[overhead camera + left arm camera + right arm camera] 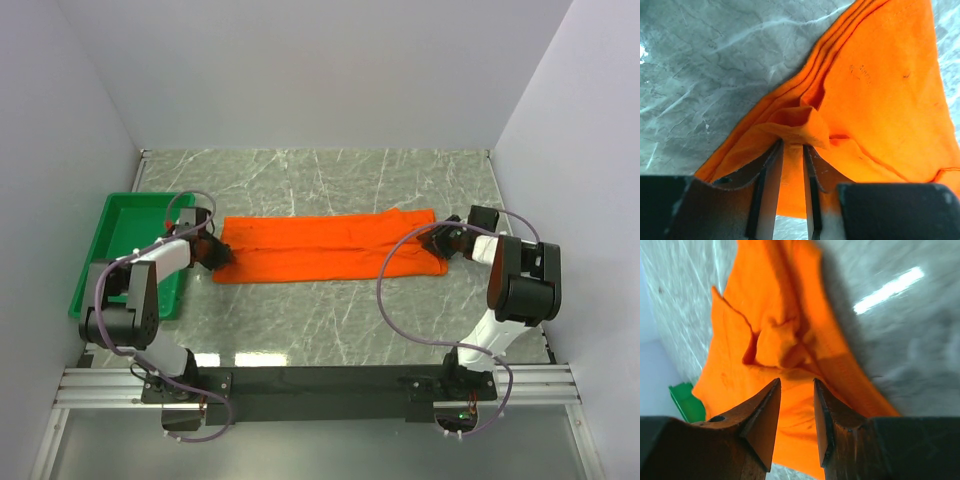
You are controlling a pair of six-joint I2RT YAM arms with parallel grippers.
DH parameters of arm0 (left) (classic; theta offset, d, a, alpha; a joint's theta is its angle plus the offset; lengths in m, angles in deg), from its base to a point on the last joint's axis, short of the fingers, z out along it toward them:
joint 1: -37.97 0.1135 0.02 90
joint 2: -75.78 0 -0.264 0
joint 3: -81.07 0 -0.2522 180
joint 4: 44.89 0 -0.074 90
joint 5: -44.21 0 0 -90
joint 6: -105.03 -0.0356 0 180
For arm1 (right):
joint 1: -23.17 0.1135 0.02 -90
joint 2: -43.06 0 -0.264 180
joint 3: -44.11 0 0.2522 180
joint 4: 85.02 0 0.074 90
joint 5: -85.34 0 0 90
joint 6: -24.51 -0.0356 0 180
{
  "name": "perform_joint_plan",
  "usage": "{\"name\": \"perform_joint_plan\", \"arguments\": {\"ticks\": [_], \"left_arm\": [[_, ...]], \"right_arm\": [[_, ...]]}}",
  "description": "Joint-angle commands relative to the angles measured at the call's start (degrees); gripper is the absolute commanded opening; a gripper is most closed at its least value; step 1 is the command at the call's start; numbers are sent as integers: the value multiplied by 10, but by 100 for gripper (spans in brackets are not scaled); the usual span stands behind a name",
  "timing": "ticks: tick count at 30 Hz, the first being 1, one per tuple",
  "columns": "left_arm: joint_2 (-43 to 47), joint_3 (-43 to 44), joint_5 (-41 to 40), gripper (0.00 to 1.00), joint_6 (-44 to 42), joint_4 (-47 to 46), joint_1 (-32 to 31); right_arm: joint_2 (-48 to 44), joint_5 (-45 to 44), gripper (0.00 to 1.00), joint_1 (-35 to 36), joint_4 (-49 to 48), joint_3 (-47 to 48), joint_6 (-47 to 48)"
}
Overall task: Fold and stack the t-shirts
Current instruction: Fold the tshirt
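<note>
The orange t-shirt (330, 250) lies on the marble table (320, 180), folded lengthwise into a long strip running left to right. My left gripper (213, 252) is at the strip's left end. In the left wrist view the layered cloth (880, 100) puckers into a raised fold right at the narrow-set tips of the left gripper (792, 146), which is shut on it. My right gripper (440, 243) is at the right end. In the right wrist view the right gripper (796, 382) stands open, hovering over the cloth (770, 305), with a small bump of fabric just ahead of the tips.
A green tray (120, 250) sits at the table's left edge, just beside the left arm; its corner (687, 402) shows in the right wrist view. White walls close in the table on the left, right and back.
</note>
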State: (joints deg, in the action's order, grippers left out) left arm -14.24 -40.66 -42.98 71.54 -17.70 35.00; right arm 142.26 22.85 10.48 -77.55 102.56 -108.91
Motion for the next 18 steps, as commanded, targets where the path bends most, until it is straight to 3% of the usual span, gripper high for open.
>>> {"name": "perform_joint_plan", "arguments": {"ticks": [1,6,13,18], "left_arm": [[-3,-49,-17,30,14,20,9],[62,-106,11,31,33,20,5],[245,-224,10,37,95,66,-22],[398,-210,-26,57,78,151,-22]], "right_arm": [[6,-27,41,-8,30,15,24],[-32,-41,41,0,58,36,47],[-142,-191,45,84,180,71,90],[-157,-222,50,139,233,73,95]]}}
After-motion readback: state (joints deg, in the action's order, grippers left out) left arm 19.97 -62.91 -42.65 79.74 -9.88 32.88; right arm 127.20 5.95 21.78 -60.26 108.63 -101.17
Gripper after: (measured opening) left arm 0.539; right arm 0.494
